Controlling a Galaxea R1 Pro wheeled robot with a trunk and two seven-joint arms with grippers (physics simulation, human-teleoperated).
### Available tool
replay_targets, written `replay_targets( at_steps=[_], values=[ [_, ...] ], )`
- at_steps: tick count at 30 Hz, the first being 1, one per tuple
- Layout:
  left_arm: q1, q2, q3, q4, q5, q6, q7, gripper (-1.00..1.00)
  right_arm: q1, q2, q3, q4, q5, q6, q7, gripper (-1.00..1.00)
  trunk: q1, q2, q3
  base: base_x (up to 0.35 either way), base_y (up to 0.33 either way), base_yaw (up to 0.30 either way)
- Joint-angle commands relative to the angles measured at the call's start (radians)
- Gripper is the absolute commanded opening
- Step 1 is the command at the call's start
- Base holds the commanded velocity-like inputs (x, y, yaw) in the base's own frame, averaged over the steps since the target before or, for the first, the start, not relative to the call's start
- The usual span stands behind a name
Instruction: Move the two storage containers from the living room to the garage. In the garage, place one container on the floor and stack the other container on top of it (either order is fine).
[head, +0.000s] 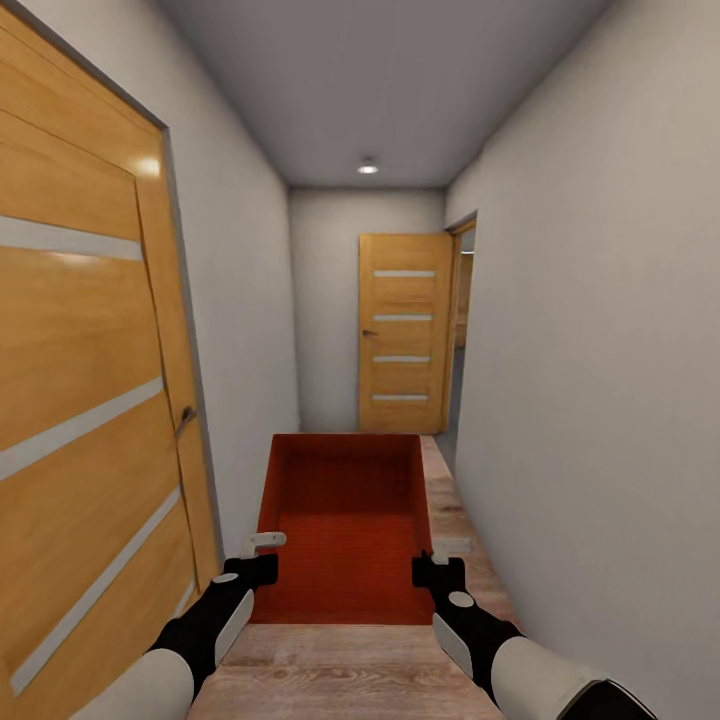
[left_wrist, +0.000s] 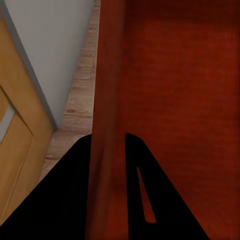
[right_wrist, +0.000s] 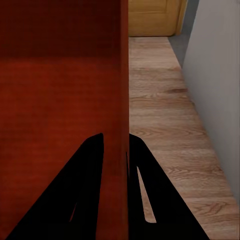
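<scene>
Fingers (left_wrist: 65, 200) of the left gripper (head: 262, 556) pinch one long wall of a single orange-red storage container (head: 345, 520), one black finger inside and one outside, while the right gripper (head: 440, 560) clamps the opposite wall in the same way (right_wrist: 82, 190). One open-top rectangular bin with thin, plain, faintly ribbed walls is thus held between two arms above the light wood plank floor (head: 340, 670) of a narrow white-walled hallway. Two wooden doors with pale horizontal strips appear, one close at the left (head: 80, 400), one at the far end (head: 403, 335), under one round ceiling light (head: 368, 168).
</scene>
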Motion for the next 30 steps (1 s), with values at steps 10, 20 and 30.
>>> replay_targets(
  at_steps=[10,20,30],
  values=[
    [-0.001,0.029,0.091,-0.005,0.001,0.005,0.013,-1.0,0.0,-0.027,-0.004,0.072,-0.014,-0.003,0.0,-1.0,0.001,-0.001,0.0,0.323,0.0,0.0],
    [-0.001,0.029,0.091,-0.005,0.001,0.005,0.013,-1.0,0.0,-0.027,-0.004,0.072,-0.013,-0.003,0.0,-1.0,0.001,-0.001,0.0,0.323,0.0,0.0],
    [-0.001,0.029,0.091,-0.006,0.001,0.005,0.013,-1.0,0.0,-0.027,-0.004,0.072,-0.012,-0.003,0.0,-1.0,0.001,-0.001,0.0,0.323,0.0,0.0]
  ],
)
